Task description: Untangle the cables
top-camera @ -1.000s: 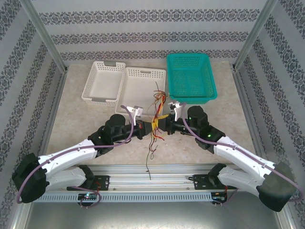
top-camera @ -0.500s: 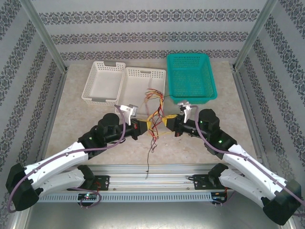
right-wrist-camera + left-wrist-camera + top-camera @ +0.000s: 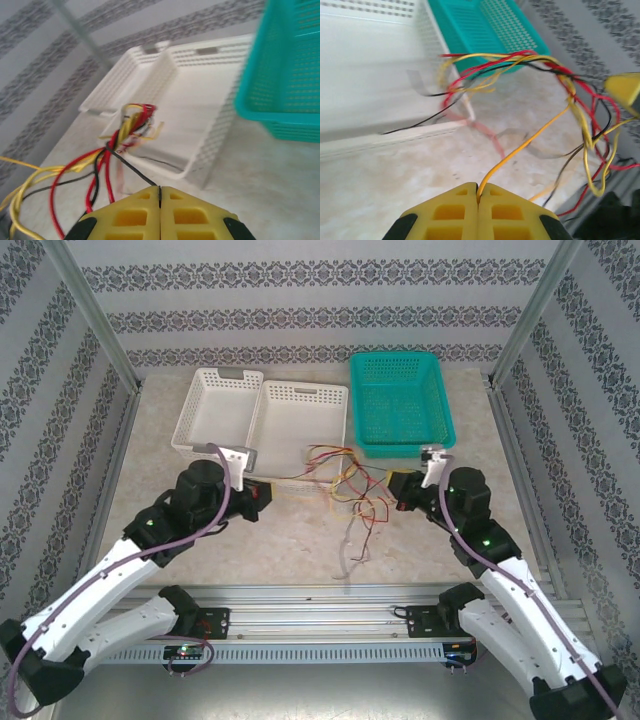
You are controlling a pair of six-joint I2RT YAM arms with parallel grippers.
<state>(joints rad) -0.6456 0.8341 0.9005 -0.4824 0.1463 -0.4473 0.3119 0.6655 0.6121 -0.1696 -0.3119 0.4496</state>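
The left gripper is clamped tight on a single yellow cable, which runs straight out from the seam between its yellow fingertips. The right gripper is pinched shut the same way on a thin black cable. The two claws face each other across the middle of the table, well apart, with the cables strung between them in a loose tangle of yellow, red and black. From the right wrist the strands gather into a knot a little way in front of the fingers. A few loose ends trail towards the table's near edge. Behind the tangle, along the far edge, stand two white baskets, one at the left and one in the middle; a teal basket sits beside them at the right. Some wavy strands reach over the near rim of the middle white basket.
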